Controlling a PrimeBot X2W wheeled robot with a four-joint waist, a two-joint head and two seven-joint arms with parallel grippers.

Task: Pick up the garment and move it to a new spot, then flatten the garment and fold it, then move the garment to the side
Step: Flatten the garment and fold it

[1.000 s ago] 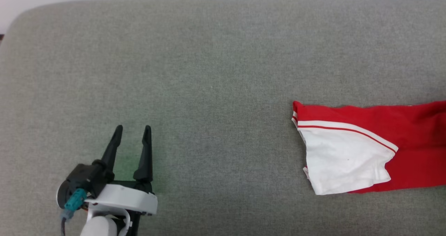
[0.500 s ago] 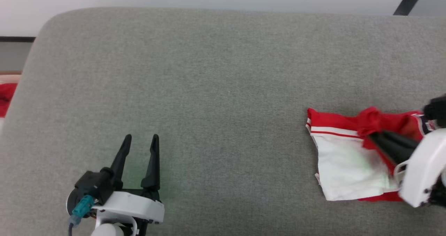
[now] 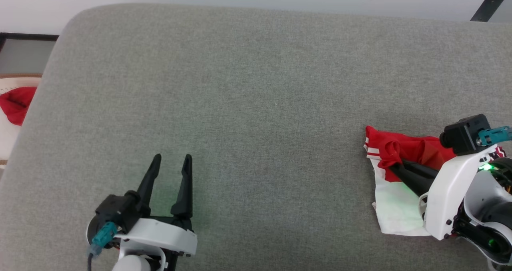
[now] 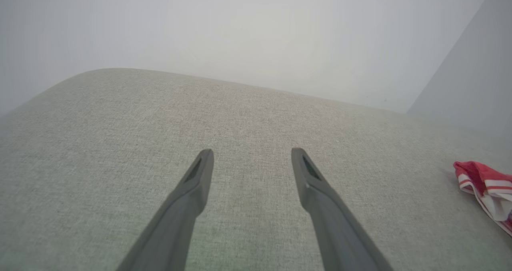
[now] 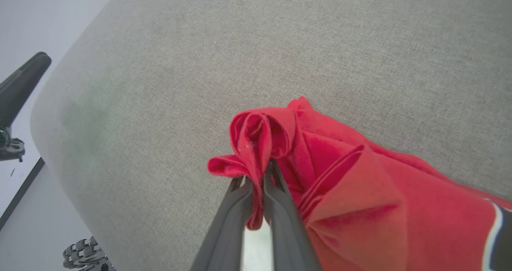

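Two claws in front of us; which one has the garment [image 3: 400,207]?

We see the right claw [image 3: 394,168] pinched almost closed on it. A bunched red fold sits between its fingers and curls over their tips, plain in the right wrist view.

And the rest of the shirt?

It trails back from the tips, along and under the fingers towards the wrist. Red cloth is rumpled on top, and a white panel with red-white trim is spread beneath the claw on the grey cushion [image 3: 256,83]. Close to the wrist we make out a scrap of black with a white outline, too little to read.

Is the pinched fold lifted off the cushion?

We cannot tell for sure; the white panel does lie on it.

What of the left claw [image 3: 173,157]?

Its fingers stand wide apart, with bare cushion showing between them and ahead of the tips. The garment lies well off to that claw's right, apart from it.

Anything else we should note?

A red cloth [image 3: 16,103] lies beyond the cushion's edge, far out to the left claw's left.
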